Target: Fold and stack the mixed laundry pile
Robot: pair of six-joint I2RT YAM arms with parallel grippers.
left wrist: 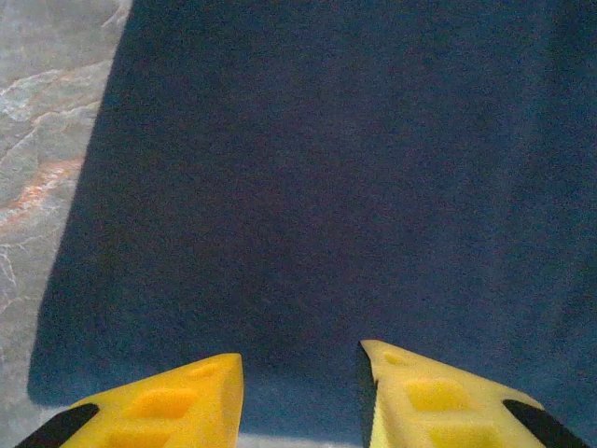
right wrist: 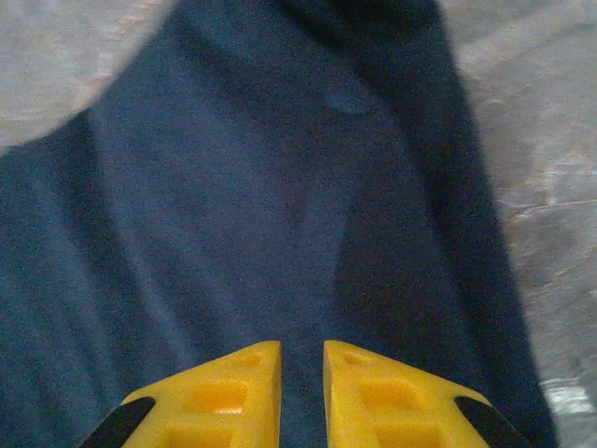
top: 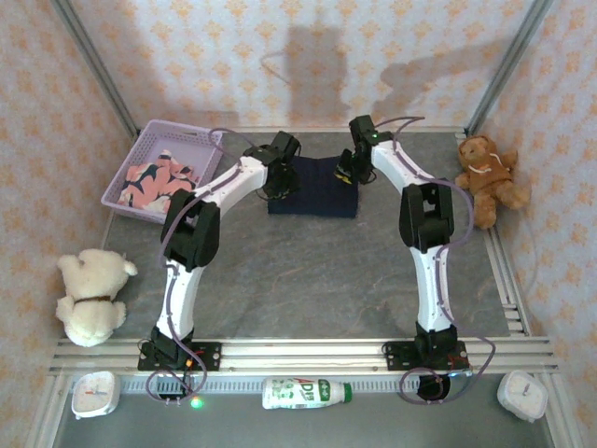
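Open room across the grey table (top: pixel 308 280), near of the navy cloth (top: pixel 312 191). Blocked by purple basket (top: pixel 140 154) far left, brown bear (top: pixel 487 173) far right.

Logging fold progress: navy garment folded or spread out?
Folded. The navy garment lies as a compact, straight-edged rectangle on the table; the left wrist view shows a clean, straight side edge.

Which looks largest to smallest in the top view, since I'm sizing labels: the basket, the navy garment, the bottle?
1. lavender basket, clearly the largest outline.
2. navy garment, a smaller rectangle.
3. bottle, about as long as the garment but much narrower.
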